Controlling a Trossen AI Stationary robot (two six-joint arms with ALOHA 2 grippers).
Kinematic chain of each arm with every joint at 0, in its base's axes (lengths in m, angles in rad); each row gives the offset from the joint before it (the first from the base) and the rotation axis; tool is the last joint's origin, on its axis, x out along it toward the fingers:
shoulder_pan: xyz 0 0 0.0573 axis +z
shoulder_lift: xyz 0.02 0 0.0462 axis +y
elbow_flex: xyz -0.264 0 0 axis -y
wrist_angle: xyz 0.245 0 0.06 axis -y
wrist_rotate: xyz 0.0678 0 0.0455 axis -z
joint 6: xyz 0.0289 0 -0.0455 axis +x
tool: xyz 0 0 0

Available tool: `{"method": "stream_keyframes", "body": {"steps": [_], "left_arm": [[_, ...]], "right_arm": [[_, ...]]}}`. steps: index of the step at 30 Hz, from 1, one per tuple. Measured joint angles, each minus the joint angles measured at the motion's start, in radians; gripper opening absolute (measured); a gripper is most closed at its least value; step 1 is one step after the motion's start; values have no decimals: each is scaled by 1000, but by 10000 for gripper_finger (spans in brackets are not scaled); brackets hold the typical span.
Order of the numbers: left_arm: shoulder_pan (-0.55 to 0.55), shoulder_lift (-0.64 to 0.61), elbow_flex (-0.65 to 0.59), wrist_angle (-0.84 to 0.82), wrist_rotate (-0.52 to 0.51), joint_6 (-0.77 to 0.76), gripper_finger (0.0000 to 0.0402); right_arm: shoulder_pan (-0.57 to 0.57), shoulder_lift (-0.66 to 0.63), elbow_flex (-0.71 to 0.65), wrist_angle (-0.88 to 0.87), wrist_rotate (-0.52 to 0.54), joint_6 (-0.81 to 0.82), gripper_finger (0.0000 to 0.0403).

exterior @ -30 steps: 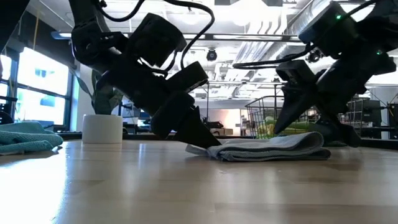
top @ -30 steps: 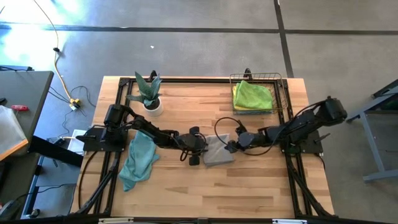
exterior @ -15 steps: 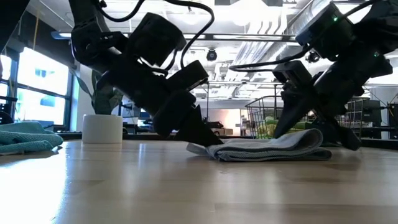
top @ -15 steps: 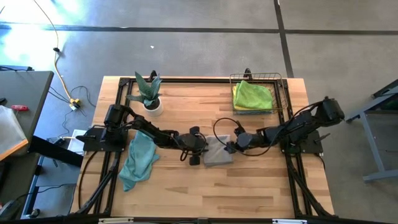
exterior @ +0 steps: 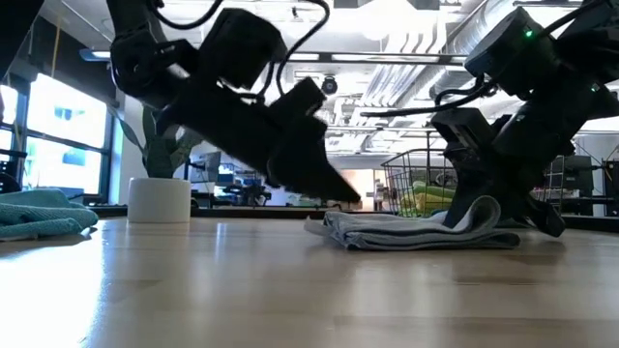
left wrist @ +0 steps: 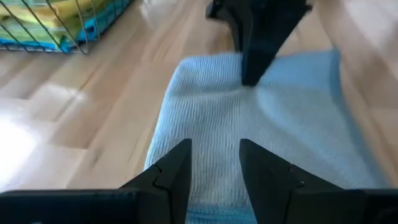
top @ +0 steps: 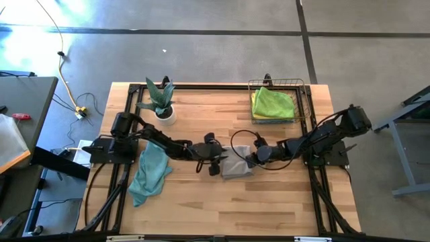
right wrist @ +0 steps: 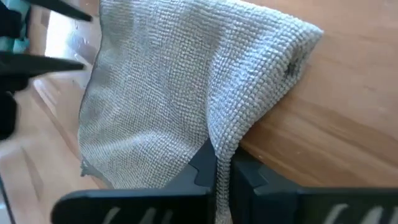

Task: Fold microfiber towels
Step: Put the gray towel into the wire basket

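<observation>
Two grippers meet mid-table from above, at the grey towel [top: 234,166]. Low down, its right edge lifts. Left gripper [left wrist: 214,165] hovers over it, fingers parted, empty; right gripper [right wrist: 216,169] is pinched on its edge.

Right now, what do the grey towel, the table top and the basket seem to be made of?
Grey towel: soft looped microfibre, matt; its knitted texture shows by the right gripper, shut on its edge. Table top: light wood planks, smooth with a slight sheen; grain and seams show. Basket: thin metal wire, probably grey.
</observation>
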Motion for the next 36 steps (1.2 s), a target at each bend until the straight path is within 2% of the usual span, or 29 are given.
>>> {"method": "stream_keyframes", "body": {"steps": [4, 7, 16, 24, 29, 36], "left_arm": [[-3, -47, 0, -12, 0, -24, 126], [-10, -97, 0, -44, 0, -33, 126], [-51, -255, 0, -202, -29, -32, 126], [-92, -337, 0, -317, -183, -16, 126], [-114, -341, 0, -338, -256, -9, 126], [-127, -341, 0, -384, -279, -5, 126]], "right_arm": [[-18, -4, 12, -18, -8, -65, 3], [-45, -4, 63, -99, -6, -157, 2], [-174, -4, 382, -677, 52, -603, 0], [-365, -6, 646, -992, 76, -926, 0], [-518, -6, 773, -1113, 74, -1014, 0], [-696, -8, 851, -1280, 135, -1036, 0]]}}
